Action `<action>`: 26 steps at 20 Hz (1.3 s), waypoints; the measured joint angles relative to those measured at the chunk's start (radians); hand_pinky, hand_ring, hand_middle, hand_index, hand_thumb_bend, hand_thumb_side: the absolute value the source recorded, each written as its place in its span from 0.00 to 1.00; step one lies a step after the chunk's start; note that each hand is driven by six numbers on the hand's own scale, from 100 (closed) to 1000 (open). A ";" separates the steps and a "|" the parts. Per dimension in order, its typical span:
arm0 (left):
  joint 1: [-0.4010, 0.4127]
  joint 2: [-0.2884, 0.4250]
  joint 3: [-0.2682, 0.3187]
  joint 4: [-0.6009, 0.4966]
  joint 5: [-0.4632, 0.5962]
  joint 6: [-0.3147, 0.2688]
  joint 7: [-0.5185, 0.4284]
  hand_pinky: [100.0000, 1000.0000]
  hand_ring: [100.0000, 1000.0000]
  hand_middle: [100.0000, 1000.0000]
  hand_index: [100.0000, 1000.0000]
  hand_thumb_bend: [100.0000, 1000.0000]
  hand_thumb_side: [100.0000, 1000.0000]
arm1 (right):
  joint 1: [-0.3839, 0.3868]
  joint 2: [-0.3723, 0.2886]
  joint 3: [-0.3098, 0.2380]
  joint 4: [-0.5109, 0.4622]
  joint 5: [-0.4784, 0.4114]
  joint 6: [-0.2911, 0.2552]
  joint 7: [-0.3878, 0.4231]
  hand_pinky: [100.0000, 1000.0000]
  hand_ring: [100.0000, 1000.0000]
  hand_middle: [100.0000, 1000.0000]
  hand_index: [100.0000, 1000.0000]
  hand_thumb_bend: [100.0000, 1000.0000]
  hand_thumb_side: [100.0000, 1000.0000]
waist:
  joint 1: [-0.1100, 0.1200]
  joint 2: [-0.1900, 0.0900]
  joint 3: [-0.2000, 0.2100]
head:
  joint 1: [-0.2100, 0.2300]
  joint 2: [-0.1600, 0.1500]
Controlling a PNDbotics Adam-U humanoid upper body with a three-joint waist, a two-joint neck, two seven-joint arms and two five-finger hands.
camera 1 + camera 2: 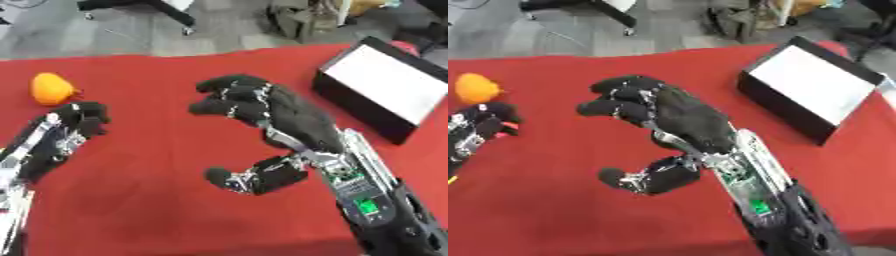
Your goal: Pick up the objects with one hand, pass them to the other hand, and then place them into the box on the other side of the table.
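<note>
The right hand (280, 117) hangs over the middle of the red table (157, 200), fingers bent, thumb spread wide, nothing in its grasp. At the left edge, the left hand (74, 125) sits just beside the orange object (51, 88), fingers curled, empty. The black box (381, 87) waits at far right, white inside.

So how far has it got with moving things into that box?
Nothing looks done yet: the box shows only a white inside. The orange object lies on the red table just beyond the left robot hand, whose fingers are curled near it. The right robot hand hangs open mid-table, holding nothing. Picking up, handover and placing all remain.
</note>
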 measured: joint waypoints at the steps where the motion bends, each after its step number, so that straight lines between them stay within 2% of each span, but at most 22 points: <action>1: -0.002 0.008 0.000 0.000 -0.003 -0.001 0.001 0.68 0.72 0.58 0.76 0.37 0.65 | 0.000 0.000 0.000 0.000 0.000 0.000 0.000 0.82 0.85 0.65 0.88 0.24 0.27 | 0.000 0.000 -0.001 | 0.010 0.000; 3: -0.009 0.045 0.000 0.000 -0.014 -0.009 0.004 0.69 0.72 0.59 0.77 0.37 0.63 | 0.005 0.000 0.000 0.002 0.000 0.000 0.000 0.82 0.85 0.65 0.88 0.23 0.27 | 0.003 0.000 -0.005 | 0.037 0.000; 5: -0.018 0.112 0.000 0.000 -0.030 -0.023 0.007 0.70 0.72 0.60 0.78 0.38 0.60 | 0.009 0.000 0.000 0.003 0.000 0.000 0.001 0.82 0.85 0.65 0.88 0.23 0.27 | 0.009 -0.001 -0.006 | 0.055 0.000; 7: -0.028 0.208 -0.001 0.004 -0.049 -0.046 0.004 0.72 0.73 0.63 0.80 0.41 0.58 | 0.009 -0.001 0.001 0.006 0.000 -0.001 0.001 0.82 0.85 0.65 0.88 0.23 0.27 | 0.017 -0.002 -0.009 | 0.062 0.000; 10: -0.043 0.397 -0.018 0.035 -0.117 -0.100 -0.031 0.78 0.75 0.70 0.84 0.55 0.50 | 0.018 -0.008 0.001 0.011 0.000 -0.003 0.003 0.82 0.85 0.65 0.88 0.22 0.27 | 0.031 -0.003 -0.014 | 0.060 0.000; 14: -0.065 0.646 -0.083 0.092 -0.305 -0.201 -0.107 0.85 0.78 0.75 0.87 0.77 0.37 | 0.025 -0.018 0.006 0.019 -0.001 -0.006 0.006 0.82 0.85 0.65 0.88 0.22 0.28 | 0.047 -0.009 -0.019 | 0.048 0.000; 15: -0.072 0.695 -0.106 0.107 -0.367 -0.228 -0.121 0.87 0.80 0.78 0.89 0.84 0.34 | 0.026 -0.019 0.008 0.021 -0.002 -0.007 0.007 0.82 0.85 0.65 0.88 0.22 0.28 | 0.050 -0.011 -0.020 | 0.046 0.000; 17: -0.087 0.766 -0.155 0.141 -0.492 -0.284 -0.135 0.88 0.82 0.79 0.89 0.90 0.30 | 0.026 -0.022 0.011 0.022 -0.003 -0.009 0.009 0.82 0.85 0.65 0.88 0.22 0.28 | 0.056 -0.014 -0.025 | 0.040 0.000; 21: -0.113 0.808 -0.231 0.247 -0.705 -0.390 -0.104 0.88 0.82 0.80 0.89 0.92 0.26 | 0.027 -0.027 0.014 0.022 -0.004 -0.013 0.012 0.82 0.85 0.65 0.88 0.21 0.28 | 0.057 -0.016 -0.031 | 0.037 0.000; 22: -0.118 0.808 -0.242 0.276 -0.744 -0.411 -0.087 0.88 0.83 0.80 0.89 0.91 0.20 | 0.027 -0.027 0.014 0.022 -0.004 -0.013 0.013 0.82 0.85 0.65 0.88 0.21 0.28 | 0.056 -0.016 -0.031 | 0.036 0.000; 26: -0.164 0.774 -0.263 0.408 -0.878 -0.463 0.001 0.88 0.81 0.78 0.88 0.84 0.14 | 0.027 -0.027 0.014 0.023 -0.005 -0.014 0.013 0.82 0.85 0.65 0.88 0.21 0.28 | 0.054 -0.016 -0.032 | 0.036 0.000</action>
